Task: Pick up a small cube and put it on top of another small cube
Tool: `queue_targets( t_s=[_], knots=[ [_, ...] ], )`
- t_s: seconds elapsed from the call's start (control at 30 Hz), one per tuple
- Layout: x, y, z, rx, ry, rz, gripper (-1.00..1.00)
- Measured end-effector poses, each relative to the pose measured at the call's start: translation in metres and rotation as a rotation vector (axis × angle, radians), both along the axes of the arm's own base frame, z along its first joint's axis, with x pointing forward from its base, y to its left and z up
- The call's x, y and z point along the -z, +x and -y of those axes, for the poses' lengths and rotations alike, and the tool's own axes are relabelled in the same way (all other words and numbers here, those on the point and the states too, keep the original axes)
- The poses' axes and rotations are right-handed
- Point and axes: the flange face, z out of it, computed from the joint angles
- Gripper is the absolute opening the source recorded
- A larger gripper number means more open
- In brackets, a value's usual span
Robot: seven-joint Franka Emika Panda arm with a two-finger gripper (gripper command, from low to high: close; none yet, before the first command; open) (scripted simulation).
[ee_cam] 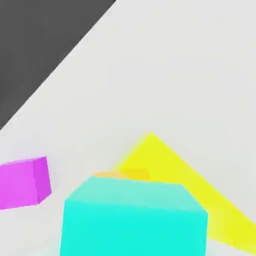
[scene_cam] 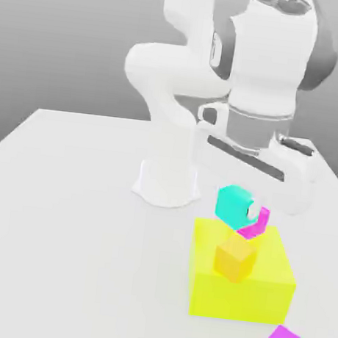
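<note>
1. Cyan cube (scene_cam: pixel 233 205): clamped in the claw (scene_cam: pixel 250 211), aloft over the yellow block (scene_cam: pixel 241 292), beside the magenta cube (scene_cam: pixel 258 225).
2. Risk: off-centre release, toppling off the magenta cube.

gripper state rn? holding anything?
Gripper: shut on the cyan cube, which is lifted off the table above the yellow block.

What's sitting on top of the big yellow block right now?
On the yellow block sit an orange cube near its front and a magenta cube at its back. The held cyan cube covers part of that magenta cube.
</note>
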Motion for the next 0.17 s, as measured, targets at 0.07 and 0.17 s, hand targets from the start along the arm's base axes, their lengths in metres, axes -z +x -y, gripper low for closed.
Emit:
queue_targets(
  t_s=[0.07, 0.17],
  knots=[
    [0.0219, -0.0015, -0.0018, -0.004, 0.002, 0.000, 1.00],
    [0.0219, -0.0015, -0.0018, -0.004, 0.002, 0.000, 1.00]
  ],
)
